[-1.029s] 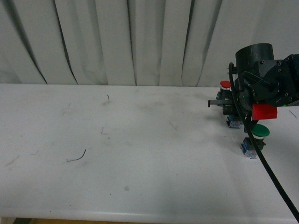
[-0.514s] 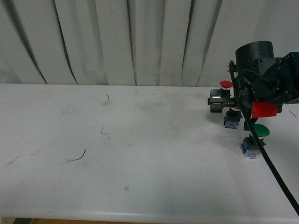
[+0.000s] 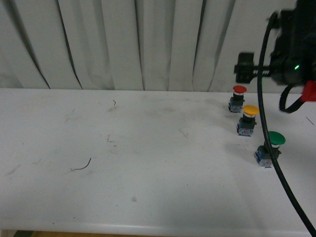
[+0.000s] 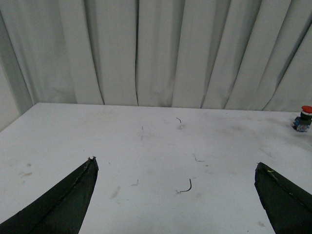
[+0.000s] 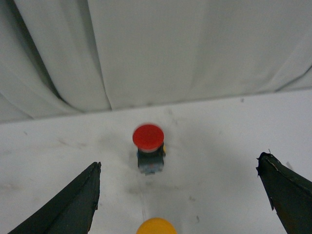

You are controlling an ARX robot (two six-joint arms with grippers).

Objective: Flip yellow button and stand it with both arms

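Front view: yellow button [image 3: 250, 110] stands below the raised, wide-open, empty right gripper [image 5: 180, 195].

The right gripper [image 5: 180, 195] is spread wide, with only its two dark fingertips [image 5: 63, 209] visible at the frame's lower corners. Between them, a red button [image 5: 148, 146] stands upright on the white table [image 5: 58, 151], cap on top of a dark base. The yellow button [image 5: 156, 227] shows its cap only, nearer the camera. A pale curtain [image 5: 161, 48] hangs behind the table.
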